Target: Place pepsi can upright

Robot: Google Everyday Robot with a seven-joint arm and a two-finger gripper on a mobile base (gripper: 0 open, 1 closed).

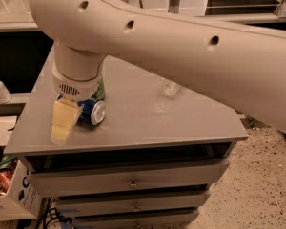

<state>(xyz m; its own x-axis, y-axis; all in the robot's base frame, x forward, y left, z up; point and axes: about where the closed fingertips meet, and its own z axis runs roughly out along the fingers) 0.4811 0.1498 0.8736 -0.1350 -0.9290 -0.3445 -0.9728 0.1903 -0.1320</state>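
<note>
Three drawers [131, 175] sat nearest you under the grey cabinet top [148, 128]. Just behind its front left edge hung the gripper [65, 123], pointed down from the wrist and close over the surface. You could not tell from this angle how wide it stood or whether it had hold of anything. The pepsi can [93, 112] lay on its side right beside it, touching or nearly so, with its silver end toward you, so the job of standing it up was not yet done. The low, steep approach looked meant for reaching a can lying flat. Behind the wrist a sliver of green can [101, 87] showed, and farther back a clear bottle [168, 87] sat well apart, out of the way.
</note>
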